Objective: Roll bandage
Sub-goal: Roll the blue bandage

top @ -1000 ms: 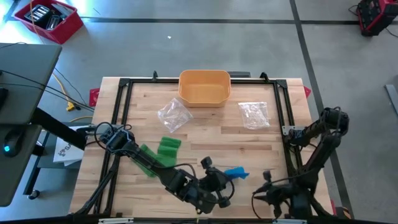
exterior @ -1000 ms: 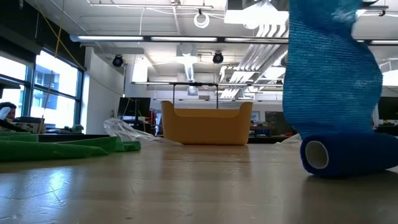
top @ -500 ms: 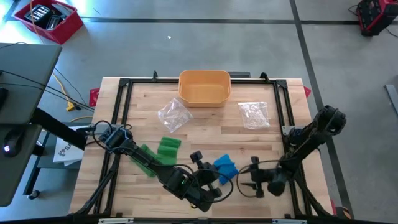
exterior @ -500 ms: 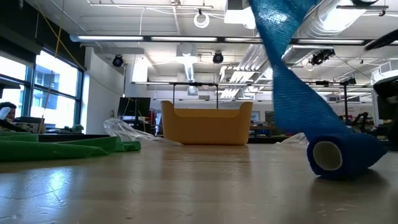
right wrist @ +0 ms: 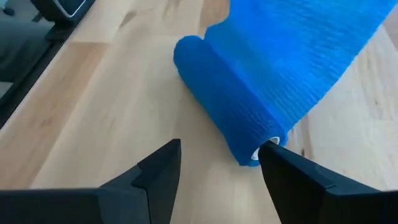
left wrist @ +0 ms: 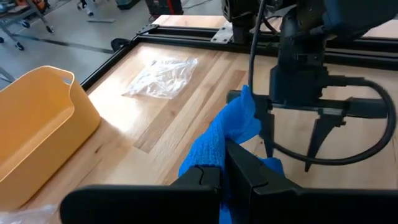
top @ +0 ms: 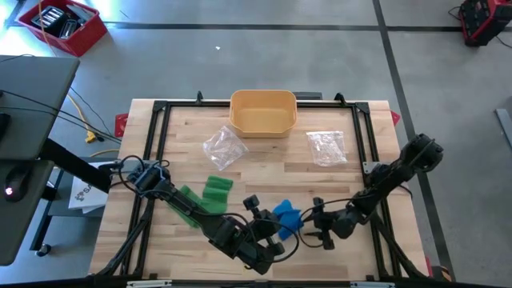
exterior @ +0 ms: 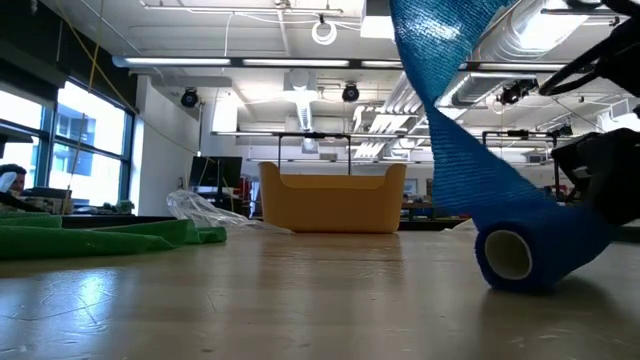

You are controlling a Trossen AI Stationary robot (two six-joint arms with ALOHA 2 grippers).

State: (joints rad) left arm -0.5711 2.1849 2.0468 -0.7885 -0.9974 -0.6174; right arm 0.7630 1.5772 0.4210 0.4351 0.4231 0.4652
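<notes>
A blue bandage is partly unrolled. Its roll (exterior: pixel 525 255) lies on its side on the table near the front edge, also seen in the right wrist view (right wrist: pixel 227 118). Its loose strip (exterior: pixel 440 70) rises slanting from the roll up to my left gripper (top: pixel 270 228), which is shut on it. My right gripper (right wrist: pixel 217 162) is open and low over the table just right of the roll. Its fingertips stand either side of the roll's near end, whose white core (right wrist: pixel 254 155) shows. I cannot tell whether one finger touches it. My left gripper pinches the bandage's loose strip (left wrist: pixel 208 155) between its two shut fingers, above the table and slanting downward. The bunched strip runs forward from the fingers and down to the roll (left wrist: pixel 267 168), which rests on the table.
A green bandage (top: pixel 206 192) lies stretched out left of centre. A yellow bin (top: pixel 263 112) stands at the far edge, with two clear plastic bags (top: pixel 224 146) (top: pixel 326 146) in front of it. A black frame (top: pixel 152 160) borders the table.
My right gripper has come from the near right corner toward the table's left, down to the roll. My left gripper has turned and shifted slightly left and farther, so the strip now slants off to one side of the roll, where it hung straight above it. The roll has shifted slightly.
</notes>
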